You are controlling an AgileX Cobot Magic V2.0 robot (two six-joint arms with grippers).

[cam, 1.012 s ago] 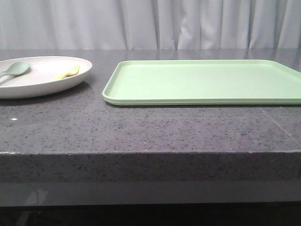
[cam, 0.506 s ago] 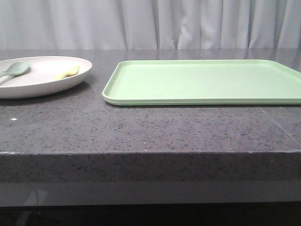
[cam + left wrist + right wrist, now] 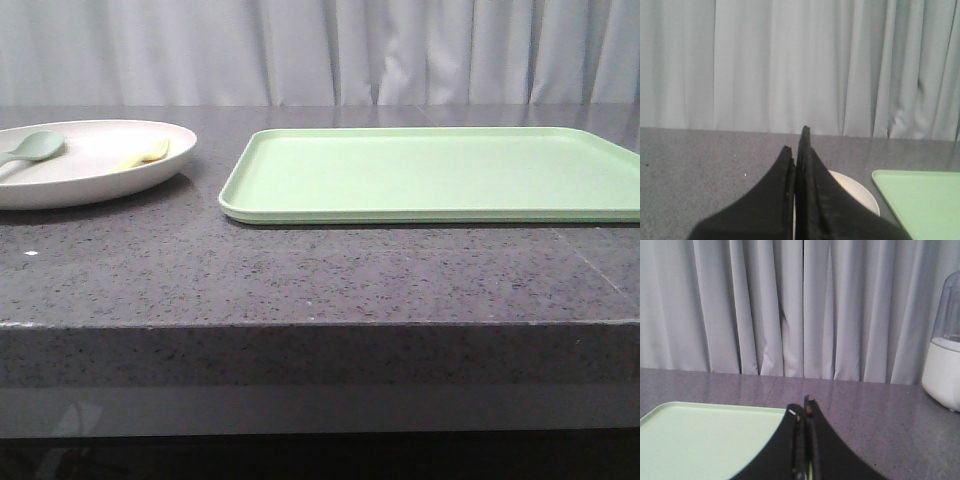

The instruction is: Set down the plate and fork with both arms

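On the dark speckled counter (image 3: 300, 275) we see the off-white plate (image 3: 85, 180) at the far left, with the pale-yellow fork (image 3: 143, 155) and a grey-green spoon (image 3: 32, 148) lying in it, and a light-green tray (image 3: 430, 172) just beside it to the right. Our left hand (image 3: 797, 150) has its black fingers pressed together over the plate's near side, holding nothing. Our right hand (image 3: 802, 412) is likewise pinched together with nothing in it, over the tray's edge, with a white appliance with a clear dome (image 3: 944, 357) well off to one side before the grey curtain (image 3: 320, 50).
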